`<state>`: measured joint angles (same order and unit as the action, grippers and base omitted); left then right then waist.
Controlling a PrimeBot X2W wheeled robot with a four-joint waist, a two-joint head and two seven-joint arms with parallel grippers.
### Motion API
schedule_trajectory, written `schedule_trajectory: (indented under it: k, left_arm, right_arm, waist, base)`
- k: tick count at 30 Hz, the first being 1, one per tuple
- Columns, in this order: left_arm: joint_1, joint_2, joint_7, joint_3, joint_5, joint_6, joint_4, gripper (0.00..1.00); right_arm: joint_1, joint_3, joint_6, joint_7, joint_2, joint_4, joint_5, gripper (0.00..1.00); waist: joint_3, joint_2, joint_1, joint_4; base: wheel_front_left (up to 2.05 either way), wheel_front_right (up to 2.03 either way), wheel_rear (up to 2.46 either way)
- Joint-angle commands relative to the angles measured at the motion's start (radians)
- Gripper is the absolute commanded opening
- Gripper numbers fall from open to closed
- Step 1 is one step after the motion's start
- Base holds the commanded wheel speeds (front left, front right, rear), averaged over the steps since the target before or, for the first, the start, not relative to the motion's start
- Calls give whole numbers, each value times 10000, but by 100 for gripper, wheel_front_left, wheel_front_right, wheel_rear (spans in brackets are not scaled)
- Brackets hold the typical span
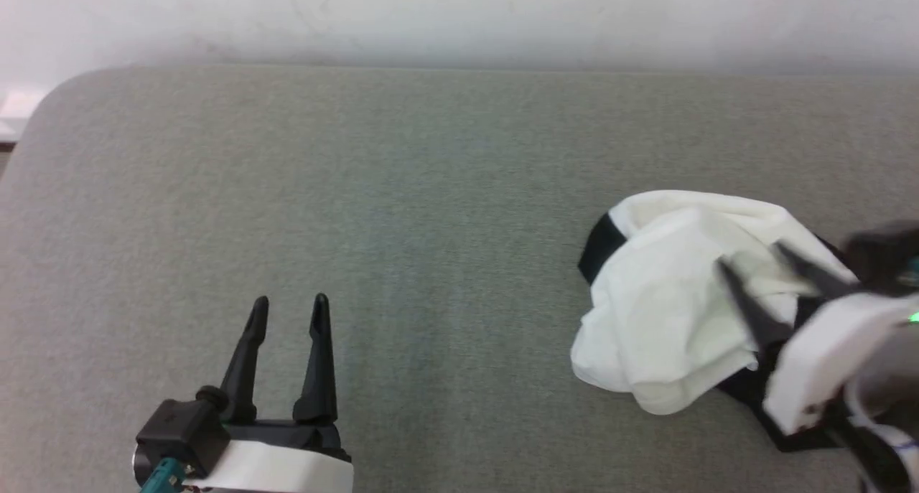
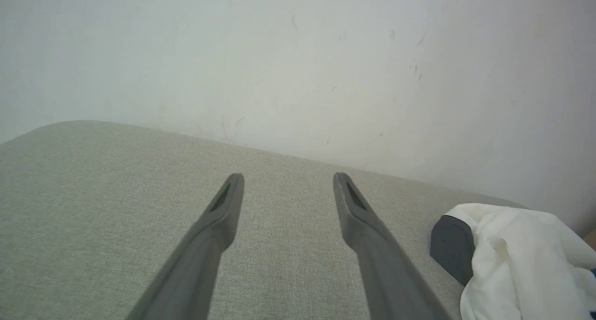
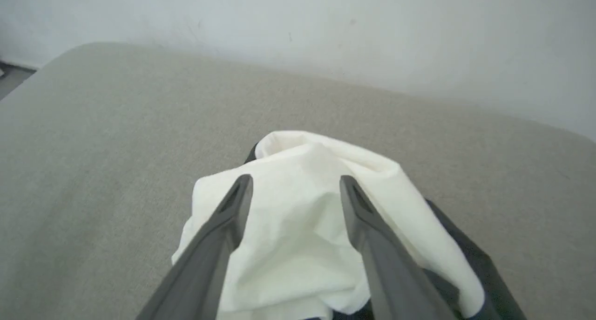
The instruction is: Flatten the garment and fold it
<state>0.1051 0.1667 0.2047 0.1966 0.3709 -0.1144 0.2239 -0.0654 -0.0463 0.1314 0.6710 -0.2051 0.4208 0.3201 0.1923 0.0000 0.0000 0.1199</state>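
Observation:
The garment (image 1: pixel 668 299) lies crumpled in a heap on the grey table (image 1: pixel 402 191) at the right, mostly white with black sections at its left and lower edges. My right gripper (image 1: pixel 750 256) is over the heap, blurred, its fingers spread apart with nothing between them. In the right wrist view the garment (image 3: pixel 302 227) bulges below that gripper (image 3: pixel 295 182), and both fingers stand apart above the white cloth. My left gripper (image 1: pixel 291 303) rests open at the lower left, far from the cloth. The left wrist view has the left gripper (image 2: pixel 288 178) open over bare table, with the garment (image 2: pixel 517 259) at its right edge.
A pale wall (image 1: pixel 459 12) runs along the table's far edge. The table's rounded far-left corner (image 1: pixel 64 91) shows, with a strip of floor beyond it. Bare grey surface stretches between the two grippers.

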Motion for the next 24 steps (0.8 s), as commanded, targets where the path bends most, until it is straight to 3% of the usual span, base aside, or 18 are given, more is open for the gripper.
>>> schedule_trajectory:
  k: [1,6,12,13,14,15,24]
  left_arm:
    - [22,-49,85,33,54,20,-59,100]
    - [-147,-176,202,139,126,122,-259,100]
    - [-445,-319,318,276,176,266,-565,100]
    - [-475,-340,335,284,186,277,-612,100]
    - [-499,-357,352,289,192,286,-661,100]
    - [-513,-370,368,295,194,295,-717,100]
    - [-415,-374,443,287,208,311,-1012,100]
  right_arm:
    - [-155,297,-7,446,-65,-201,85,100]
    - [-640,1100,-7,2108,-395,-1414,-347,100]
    - [-1272,1294,-7,2698,-214,-2944,-937,100]
    - [-1376,1334,-7,2638,-180,-3063,-999,44]
    - [-1487,1306,-7,2498,-94,-3142,-1037,17]
    - [-1582,1323,-7,2363,-41,-3193,-1059,0]
    - [-3213,1623,-7,436,379,-2824,-865,0]
  waist:
    - [162,0,0,401]
    - [557,0,0,975]
    - [876,0,0,1570]
    - [891,0,0,1621]
    - [885,0,0,1654]
    - [850,0,0,1679]
    - [7,0,0,1498]
  base:
    - [0,0,0]
    - [0,0,0]
    - [0,0,0]
    - [0,0,0]
    - [0,0,0]
    - [0,0,0]
    - [0,0,0]
